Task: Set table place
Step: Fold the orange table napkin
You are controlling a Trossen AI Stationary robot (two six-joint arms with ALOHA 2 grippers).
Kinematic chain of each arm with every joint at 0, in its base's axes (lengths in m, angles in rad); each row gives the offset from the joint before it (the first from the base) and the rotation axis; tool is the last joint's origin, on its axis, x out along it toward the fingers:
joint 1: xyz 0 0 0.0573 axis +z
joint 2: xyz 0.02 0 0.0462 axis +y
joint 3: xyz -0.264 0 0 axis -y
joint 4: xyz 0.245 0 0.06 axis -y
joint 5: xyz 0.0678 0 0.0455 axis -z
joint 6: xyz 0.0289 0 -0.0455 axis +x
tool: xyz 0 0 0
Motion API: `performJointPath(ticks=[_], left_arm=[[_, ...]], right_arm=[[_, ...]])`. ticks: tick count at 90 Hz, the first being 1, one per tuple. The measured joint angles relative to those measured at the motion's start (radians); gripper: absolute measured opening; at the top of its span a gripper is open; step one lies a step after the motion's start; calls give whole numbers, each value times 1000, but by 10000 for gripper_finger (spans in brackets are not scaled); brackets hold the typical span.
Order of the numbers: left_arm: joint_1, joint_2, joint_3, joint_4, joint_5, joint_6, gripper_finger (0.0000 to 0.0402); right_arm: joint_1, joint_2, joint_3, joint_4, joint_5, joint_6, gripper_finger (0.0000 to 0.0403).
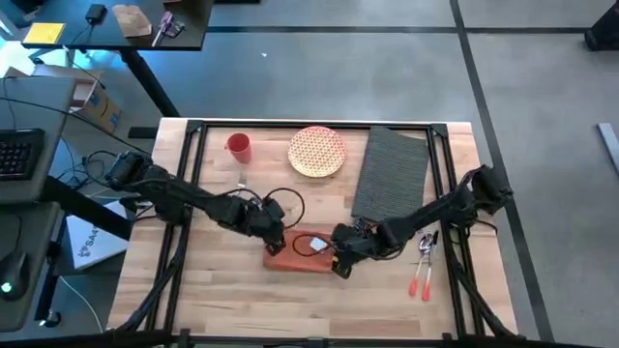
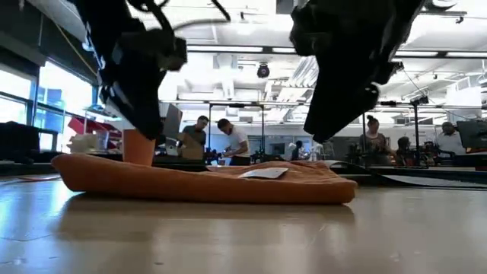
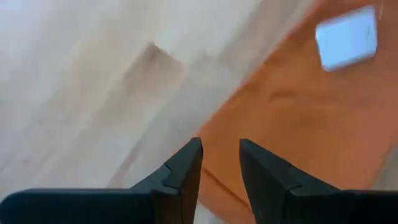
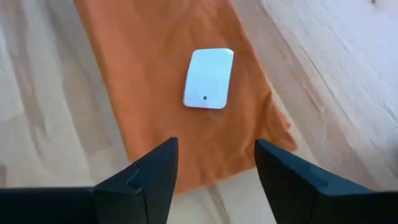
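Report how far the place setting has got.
Early. Done: nothing assembled; the placemat lies bare, with plate, cup and cutlery scattered apart. In hand: left gripper and right gripper, both open, at the napkin ends. Left: everything onto the mat.

Around me: grey concrete floor (image 1: 319, 77), dark cluttered desk (image 1: 116, 24), bright windows (image 2: 30, 95), ceiling lights (image 2: 228, 52), people (image 2: 228, 141) working beyond.

The desk (image 1: 222, 300) is pale butcher-block wood with a smooth, faintly glossy finish, framed in black metal bars. The orange napkin (image 4: 155, 81) is soft matt cloth (its white tag (image 4: 209, 78) looks smooth). The placemat (image 1: 392, 174) is dark grey ribbed weave, rough and matt.
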Motion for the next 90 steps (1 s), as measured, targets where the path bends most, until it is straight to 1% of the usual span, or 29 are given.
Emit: performJointPath(ticks=[5, 11, 22, 33, 40, 48, 64, 71, 77, 82, 90], left_arm=[[4, -13, 0, 12, 45, 19, 101], [-10, -49, 0, 26, 69, 13, 96], [-61, -124, 11, 31, 63, -44, 79], [-120, -187, 11, 27, 10, -108, 63], [-156, -206, 11, 27, -23, -128, 56], [-186, -209, 11, 27, -48, -150, 51], [-230, -193, 11, 23, -50, -187, 50], [-242, -193, 11, 27, -57, -200, 50], [-251, -192, 11, 25, -64, -201, 50], [-256, -192, 11, 25, -75, -201, 50], [-256, -192, 11, 26, -79, -187, 50]], right_arm=[[-27, 1, -28, 25, -27, -30, 197], [-57, 3, -74, 84, -68, -66, 197], [-87, 3, -162, 215, -143, -89, 197], [-91, -4, -225, 301, -139, -89, 197], [-91, -6, -246, 344, -133, -89, 197], [-91, -6, -266, 376, -133, -89, 197], [-91, -6, -282, 423, -127, -117, 191], [-90, -6, -282, 452, -127, -166, 173], [-90, -6, -282, 469, -127, -204, 146], [-91, -6, -282, 478, -128, -230, 114], [-91, -6, -267, 475, -150, -253, 53]])
